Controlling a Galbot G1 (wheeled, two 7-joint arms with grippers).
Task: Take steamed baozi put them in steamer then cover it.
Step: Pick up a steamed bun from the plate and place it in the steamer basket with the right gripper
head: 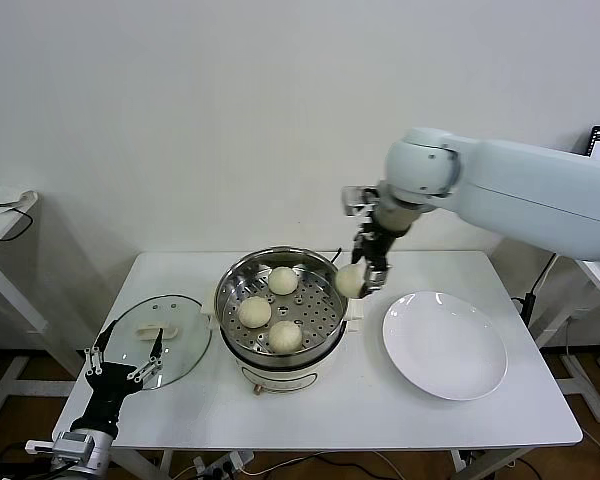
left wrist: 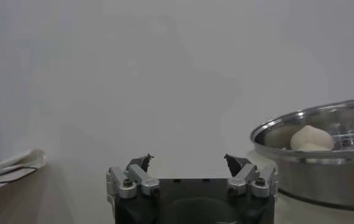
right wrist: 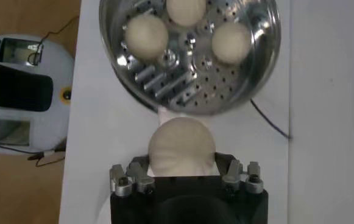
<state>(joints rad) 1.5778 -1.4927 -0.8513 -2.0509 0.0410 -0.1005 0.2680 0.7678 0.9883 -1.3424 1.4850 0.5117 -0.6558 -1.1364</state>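
The steamer (head: pixel 230 285) is a shiny steel pot at the table's middle, with three cream baozi (head: pixel 255 312) on its perforated tray. My right gripper (head: pixel 358 282) hangs just above the steamer's right rim, shut on a fourth baozi (right wrist: pixel 182 146). In the right wrist view that bun fills the gap between the fingers, with the steamer (right wrist: pixel 262 55) beyond it. My left gripper (head: pixel 128 362) is parked high over the table's front left, open and holding nothing; its wrist view shows the steamer (left wrist: pixel 304 158) off to one side.
A glass lid (head: pixel 160 340) with a cream handle lies flat on the table left of the steamer. An empty white plate (head: pixel 445 345) sits to the steamer's right. A black cable trails from behind the steamer.
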